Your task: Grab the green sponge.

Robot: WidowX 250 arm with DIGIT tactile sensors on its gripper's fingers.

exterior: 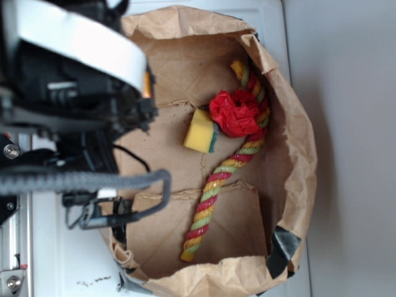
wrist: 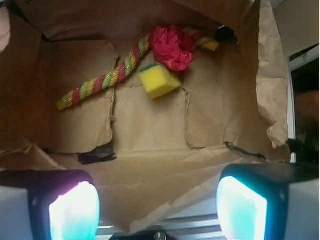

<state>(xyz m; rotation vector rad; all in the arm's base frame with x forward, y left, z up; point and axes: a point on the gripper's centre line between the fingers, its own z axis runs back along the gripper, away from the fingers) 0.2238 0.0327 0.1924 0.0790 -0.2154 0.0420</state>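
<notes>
Glowing fingertip pads [wrist: 75, 212] fill the bottom corners of the wrist view, one tinted pink and cyan at the left, the other cyan at the right, with a broad gap between them and nothing in it: the gripper [wrist: 157, 212] is spread wide and holds nothing. It hangs above the near edge of a brown paper bag [exterior: 297, 185] whose sides have been torn and folded down into a shallow crumpled nest.

On the creased paper floor lies the green sponge [wrist: 159, 81], a yellow foam block with its dark green layer along the far edge. It sits just beside the red ruffled ball [wrist: 172, 47], possibly touching it, though the blur makes that hard to settle. A twisted rope [exterior: 218, 185] of red, yellow and green strands runs past both and passes under the ball.

No lettering or brand can be read anywhere. Dark tape [exterior: 281, 247] patches one corner of the bag. In the exterior view the bag rests on a white surface [exterior: 62, 260], with a pale grey wall [exterior: 352, 93] behind, and the black arm [exterior: 62, 93] looms blurred at the left.
</notes>
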